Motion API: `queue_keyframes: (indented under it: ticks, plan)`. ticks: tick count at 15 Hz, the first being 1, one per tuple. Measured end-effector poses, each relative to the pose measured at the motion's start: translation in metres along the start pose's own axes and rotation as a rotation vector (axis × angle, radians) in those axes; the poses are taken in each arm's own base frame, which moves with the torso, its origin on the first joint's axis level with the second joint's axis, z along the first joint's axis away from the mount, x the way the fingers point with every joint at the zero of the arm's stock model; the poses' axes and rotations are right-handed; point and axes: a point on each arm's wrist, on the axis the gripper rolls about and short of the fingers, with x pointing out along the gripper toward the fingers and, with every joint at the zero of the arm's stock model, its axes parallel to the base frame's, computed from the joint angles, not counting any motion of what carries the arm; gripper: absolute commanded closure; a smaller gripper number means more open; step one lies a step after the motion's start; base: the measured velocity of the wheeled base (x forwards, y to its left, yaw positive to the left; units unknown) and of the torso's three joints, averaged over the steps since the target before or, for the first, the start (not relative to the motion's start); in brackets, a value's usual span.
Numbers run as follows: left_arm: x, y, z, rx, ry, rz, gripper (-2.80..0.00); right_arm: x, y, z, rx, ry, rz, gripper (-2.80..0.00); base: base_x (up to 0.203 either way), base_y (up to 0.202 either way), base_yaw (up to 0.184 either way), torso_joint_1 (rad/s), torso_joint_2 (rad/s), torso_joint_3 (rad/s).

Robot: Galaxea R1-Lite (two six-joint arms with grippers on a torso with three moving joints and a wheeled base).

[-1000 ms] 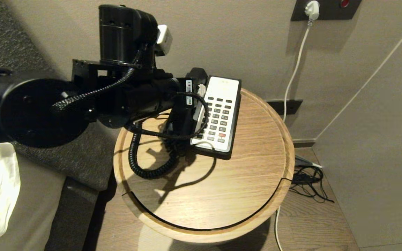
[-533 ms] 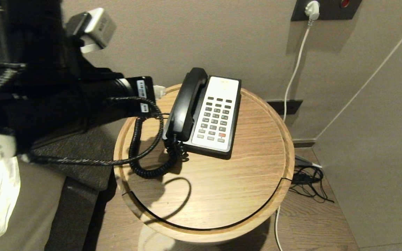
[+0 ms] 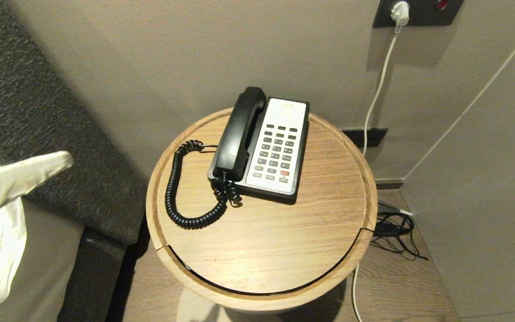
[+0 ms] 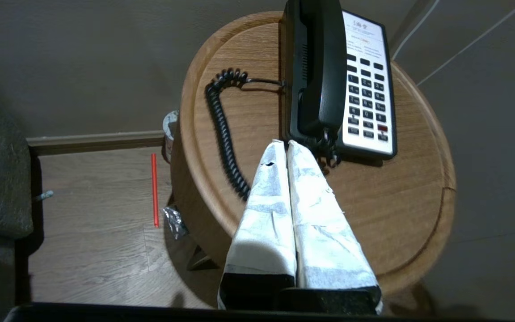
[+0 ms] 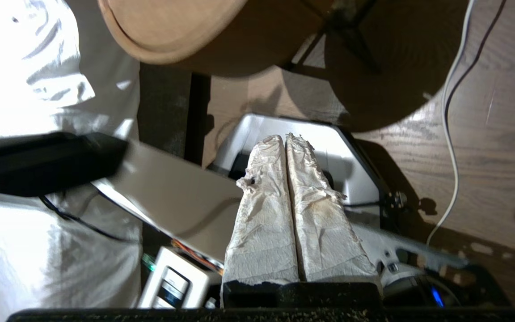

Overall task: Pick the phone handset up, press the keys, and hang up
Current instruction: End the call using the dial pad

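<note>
The phone handset (image 3: 238,133) sits in its cradle on the phone (image 3: 276,147), around 12 o'clock on the round table (image 3: 257,250) (cord (image 3: 181,188) curls off at 9). Left gripper (image 4: 283,144) pressed together, empty, off the table; right gripper (image 5: 283,138) too.

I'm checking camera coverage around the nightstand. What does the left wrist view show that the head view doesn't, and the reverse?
Only the left wrist view shows the red straw and crumpled foil on the floor beside the table, plus the left end effector shut and empty.

Only the head view shows the white plug in the wall socket and the tangled cables on the floor.

Both show the phone handset resting on the phone base, the coiled cord and the round wooden table.
</note>
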Motion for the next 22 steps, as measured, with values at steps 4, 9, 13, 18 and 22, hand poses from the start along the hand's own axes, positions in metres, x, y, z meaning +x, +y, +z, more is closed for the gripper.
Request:
queue_keyframes:
  ticks: [4,9,13,18,22]
  plan:
    - [-0.044,0.02,-0.028,-0.02,-0.045,-0.065,0.0,0.035,0.042,0.062,-0.025,0.054,-0.068,0.0,0.0,0.0,0.0,0.0,0.0,0.0]
    - [-0.068,0.029,-0.044,-0.11,-0.069,-0.075,0.0,0.121,0.091,0.13,-0.086,0.108,-0.154,0.0,0.0,0.0,0.0,0.0,0.0,0.0]
    - [-0.076,0.033,-0.051,-0.125,-0.052,-0.077,0.0,0.192,0.121,0.165,-0.12,0.103,-0.188,0.0,0.0,0.0,0.0,0.0,0.0,0.0]
    - [-0.077,0.034,-0.057,-0.127,-0.043,-0.077,0.0,0.256,0.143,0.173,-0.149,0.126,-0.201,0.0,0.0,0.0,0.0,0.0,0.0,0.0]
    - [-0.079,0.035,-0.058,-0.135,-0.048,-0.078,0.0,0.291,0.157,0.153,-0.19,0.195,-0.19,0.0,0.0,0.0,0.0,0.0,0.0,0.0]
